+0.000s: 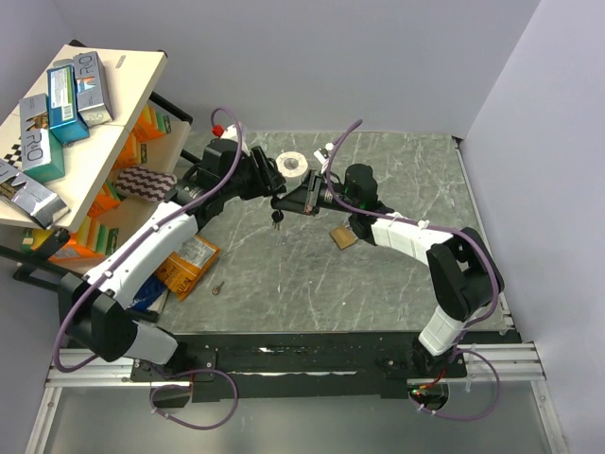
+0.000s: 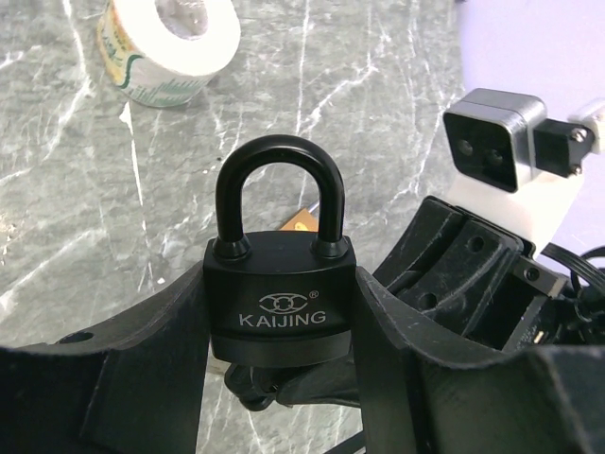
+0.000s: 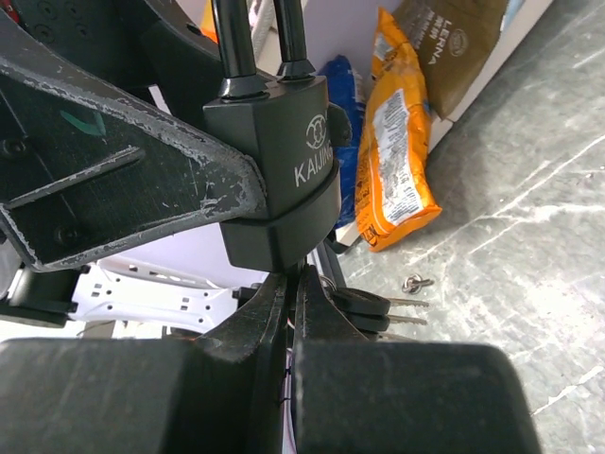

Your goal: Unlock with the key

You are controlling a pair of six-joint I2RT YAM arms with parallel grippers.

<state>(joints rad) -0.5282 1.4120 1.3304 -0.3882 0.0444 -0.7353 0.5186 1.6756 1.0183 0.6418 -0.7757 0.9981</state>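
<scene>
Key bunch [image 3: 364, 305] hangs directly beneath the black padlock [image 2: 281, 303], pinched by the closed fingers of the right gripper [image 3: 291, 307] at the padlock's underside; key blades show beside the fingers. Left gripper [image 2: 280, 345] clamps the padlock body, shackle seated. White tape roll [image 2: 170, 43] lies beyond the padlock.

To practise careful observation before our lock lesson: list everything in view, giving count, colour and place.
padlock: 1, black, clamped in the left gripper, shackle closed
key: 1 bunch, black heads, at the padlock's underside
tape roll: 1, white, far table centre
brass item: 1, tan, beside the right arm
snack bag: 1, orange, table's left edge
metal piece: 1, small, near the bag
boxes: several, teal and grey, side shelf
table: 1, grey marble
left gripper: 1, black
right gripper: 1, black, pinching the key
</scene>
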